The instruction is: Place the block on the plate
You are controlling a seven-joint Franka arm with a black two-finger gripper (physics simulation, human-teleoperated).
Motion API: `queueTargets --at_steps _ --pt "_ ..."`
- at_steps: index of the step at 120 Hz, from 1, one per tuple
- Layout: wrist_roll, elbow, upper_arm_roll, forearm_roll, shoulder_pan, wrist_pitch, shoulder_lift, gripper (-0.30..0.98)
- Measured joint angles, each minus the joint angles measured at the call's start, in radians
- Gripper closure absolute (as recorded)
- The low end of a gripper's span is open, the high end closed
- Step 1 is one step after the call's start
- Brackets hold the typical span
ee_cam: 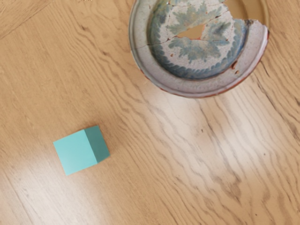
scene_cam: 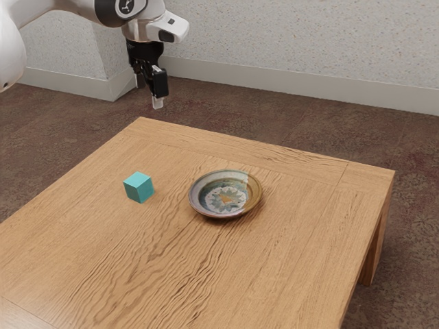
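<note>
ok so the tool (scene_cam: pixel 149 92) is hanging well above the surface (scene_cam: pixel 295 267), pointing down; it's open, looks fairly wide from the side, and it's got hold of nothing. The block (ee_cam: pixel 77 152) is sitting flat on the surface, lower than the tool and off to one side of it, so not lined up for a grab; the plate (scene_cam: pixel 226 195) is also down below the tool, a bit farther out along the reach of the arm (scene_cam: pixel 10 51) than the block is, with a clear gap between the two.

So imo we're at the very first step, getting to the block; no grasp yet, and the plate part comes after. Next move I'd make: shift the tool sideways till it's right over the block, then drop straight down with it open; the block looks a little skewed in the wrist view, so probably a small twist of the tool to get flush with two opposite sides; close only once it's low around the block. Come down off-centre or crooked and I'd expect it to nudge the block away or pinch a corner; after that, lift enough to clear the plate's raised rim, that's the bit I'd watch.
</note>
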Motion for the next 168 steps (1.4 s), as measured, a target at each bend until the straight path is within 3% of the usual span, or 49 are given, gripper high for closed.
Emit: queueTargets --at_steps 13,49,81,101,168 --pt "0.005 -0.008 0.007 0.008 0.013 0.001 0.048 0.00" --pt "0.019 -0.037 0.034 0.008 0.177 0.064 0.235 0.00" --pt "0.027 -0.071 0.051 -0.103 0.244 0.214 0.380 0.00" --pt "0.031 -0.113 0.067 -0.172 0.252 0.336 0.405 0.00" --pt "0.036 -0.118 0.103 -0.219 0.257 0.513 0.498 0.01"
